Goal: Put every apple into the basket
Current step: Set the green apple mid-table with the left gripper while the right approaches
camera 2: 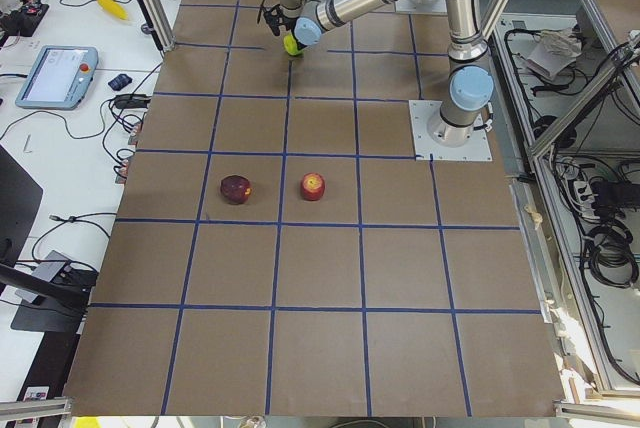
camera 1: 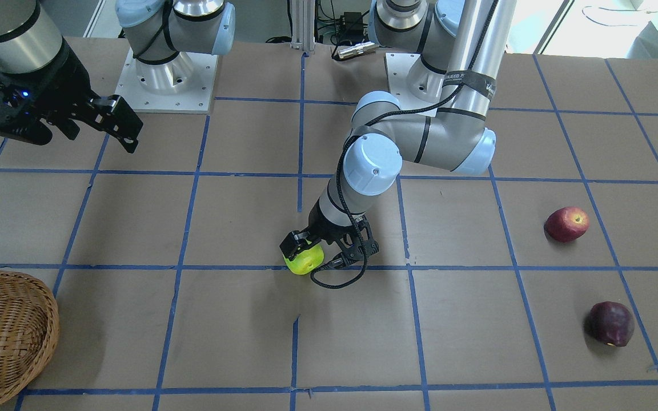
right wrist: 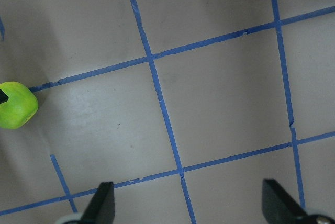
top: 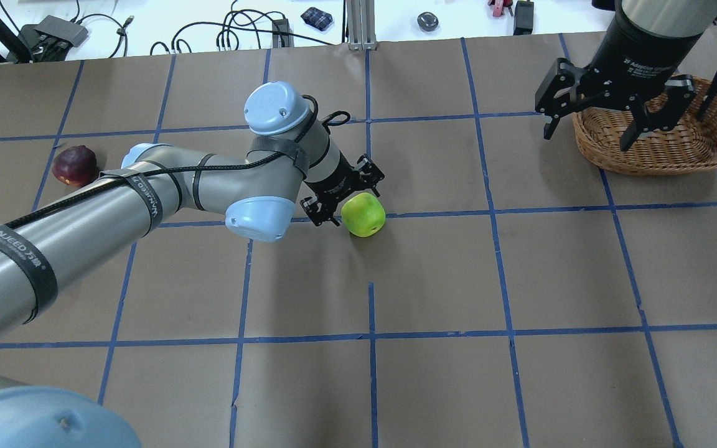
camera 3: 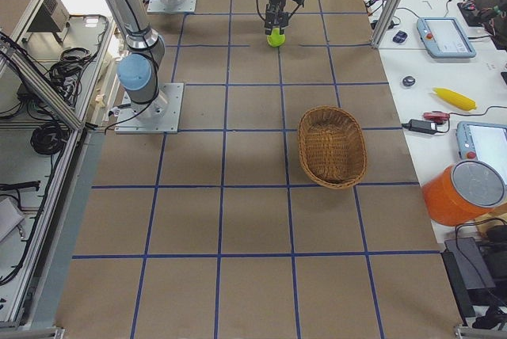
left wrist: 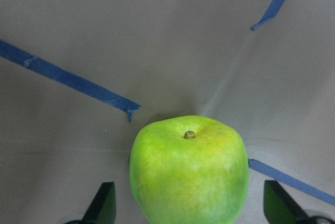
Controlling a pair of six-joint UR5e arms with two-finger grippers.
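The yellow-green apple (camera 1: 305,260) lies on the table near the middle; it also shows in the overhead view (top: 363,214). My left gripper (top: 346,196) is open and low around it. In the left wrist view the apple (left wrist: 189,171) sits between the two spread fingertips without touching them. The red apple (camera 1: 566,224) and the maroon apple (camera 1: 609,323) lie on the table on my left side. The wicker basket (top: 663,155) stands far right. My right gripper (top: 589,134) hangs open and empty above the table beside the basket.
The table is brown paper with a blue tape grid. In the overhead view my left arm hides the red apple. The arm bases (camera 1: 166,74) stand at the table's robot side. Cables and tablets lie beyond the far edge (top: 240,31).
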